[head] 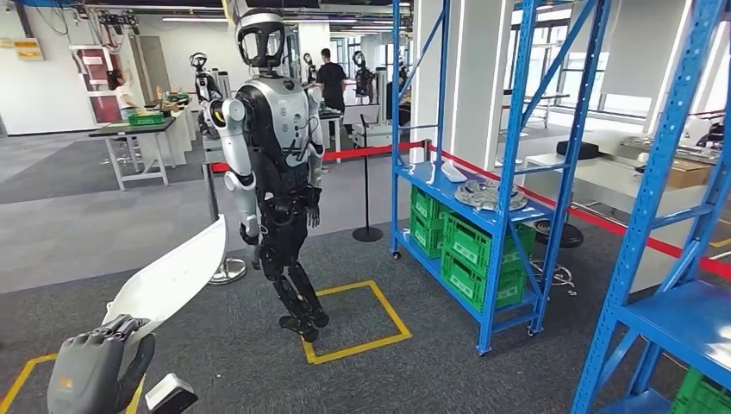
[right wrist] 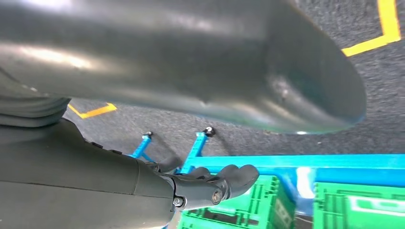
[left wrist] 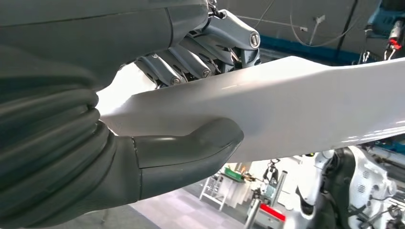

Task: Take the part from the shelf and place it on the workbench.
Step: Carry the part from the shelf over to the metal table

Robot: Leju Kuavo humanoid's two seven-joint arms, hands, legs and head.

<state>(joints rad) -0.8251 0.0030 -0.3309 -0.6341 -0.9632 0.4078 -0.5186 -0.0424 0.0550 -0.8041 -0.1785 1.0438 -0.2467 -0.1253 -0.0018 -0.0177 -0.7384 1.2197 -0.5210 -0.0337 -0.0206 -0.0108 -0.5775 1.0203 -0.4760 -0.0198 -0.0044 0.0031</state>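
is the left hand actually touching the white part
Touching. In the left wrist view the left hand grips the white part, thumb pressed on one face and fingers on the other.

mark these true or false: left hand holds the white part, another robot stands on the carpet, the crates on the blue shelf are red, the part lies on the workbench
1. The left hand holds the white part. True.
2. Another robot stands on the carpet. True.
3. The crates on the blue shelf are red. False: they are green.
4. The part lies on the workbench. False: it is in the left hand, above the floor.
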